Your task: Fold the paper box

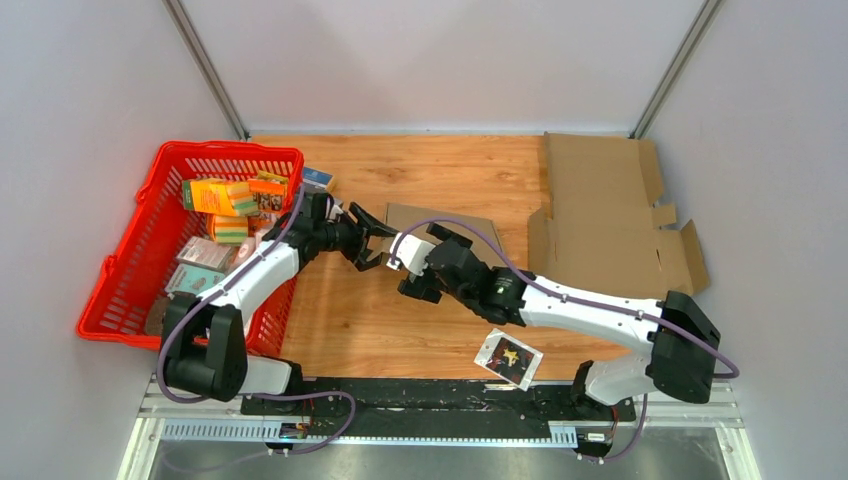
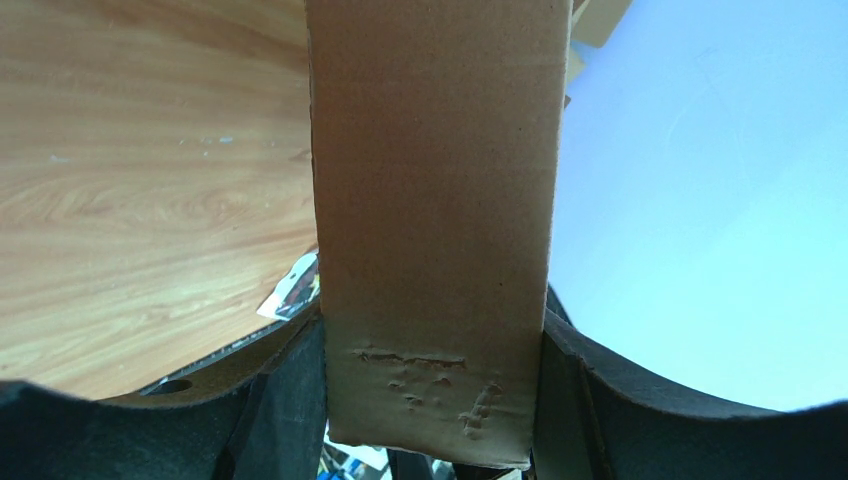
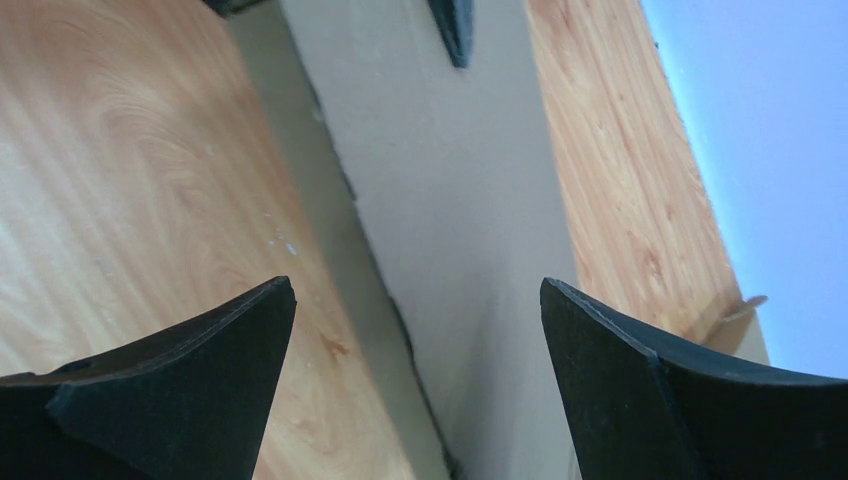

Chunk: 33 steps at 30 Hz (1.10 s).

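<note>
A brown paper box, folded into a box shape, lies tilted between my two grippers at the middle of the wooden table. My left gripper is shut on one end of it. In the left wrist view the dented cardboard strip fills the gap and touches both fingers of the left gripper. My right gripper faces the box from the other side. In the right wrist view the right gripper stands open, both fingertips well clear of the cardboard panel that runs between them.
A red basket with several packets stands at the left, a blue box by its far corner. A large flat unfolded carton lies at the back right. A small printed packet lies near the front edge.
</note>
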Available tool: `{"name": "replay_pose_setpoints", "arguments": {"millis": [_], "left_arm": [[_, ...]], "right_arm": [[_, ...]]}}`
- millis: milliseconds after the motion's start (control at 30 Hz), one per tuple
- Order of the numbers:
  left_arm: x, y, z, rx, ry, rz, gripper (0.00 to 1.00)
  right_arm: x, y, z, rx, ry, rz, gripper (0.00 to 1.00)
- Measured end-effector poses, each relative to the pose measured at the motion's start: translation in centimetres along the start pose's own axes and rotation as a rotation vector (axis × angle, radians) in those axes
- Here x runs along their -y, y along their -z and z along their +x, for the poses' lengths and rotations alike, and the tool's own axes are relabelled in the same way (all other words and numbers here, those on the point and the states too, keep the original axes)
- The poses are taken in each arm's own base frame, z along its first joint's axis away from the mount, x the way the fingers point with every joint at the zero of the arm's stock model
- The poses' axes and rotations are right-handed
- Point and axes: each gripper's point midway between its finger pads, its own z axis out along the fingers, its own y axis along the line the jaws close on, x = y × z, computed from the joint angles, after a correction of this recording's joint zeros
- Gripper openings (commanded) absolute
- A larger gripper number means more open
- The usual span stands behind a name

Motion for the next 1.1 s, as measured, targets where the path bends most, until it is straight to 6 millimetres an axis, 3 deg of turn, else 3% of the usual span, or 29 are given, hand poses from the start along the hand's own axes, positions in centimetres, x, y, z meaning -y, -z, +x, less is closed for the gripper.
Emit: {"name": "replay_pose_setpoints", "arguments": {"millis": [167, 533, 700, 833, 933, 1000, 1100], "left_arm": [[-0.8, 0.2, 0.5, -0.016, 0.028, -0.029, 0.25], [-0.5, 0.8, 0.7, -0.003, 0.040, -0.027, 0.26], [-0.5, 0.8, 0.3, 0.013, 0.055, -0.027, 0.26], [-0.4, 0.9, 0.3, 0.016, 0.058, -0.024, 0.25], [0.0, 1.1, 0.4, 0.015, 0.060, -0.012, 0.24], [0.4, 1.3, 0.5, 0.014, 0.055, 0.004, 0.24], [0.5, 1.4, 0.5, 0.013, 0.051, 0.010, 0.24]], "right_arm": [[0.7, -0.9, 1.0, -0.025, 0.068, 0.076, 0.96], [0.2, -1.1, 0.6, -0.002, 0.098, 0.078, 1.00], [0.4, -2.2, 1.3, -0.015, 0.115, 0.130, 0.99], [0.9, -2.8, 2.0, -0.029, 0.142, 0.192, 0.89], [1.6, -2.7, 1.7, -0.017, 0.151, 0.232, 0.76], [1.6, -2.7, 1.4, -0.009, 0.158, 0.236, 0.75], [1.6, -2.7, 1.4, -0.011, 0.171, 0.236, 0.64]]}}
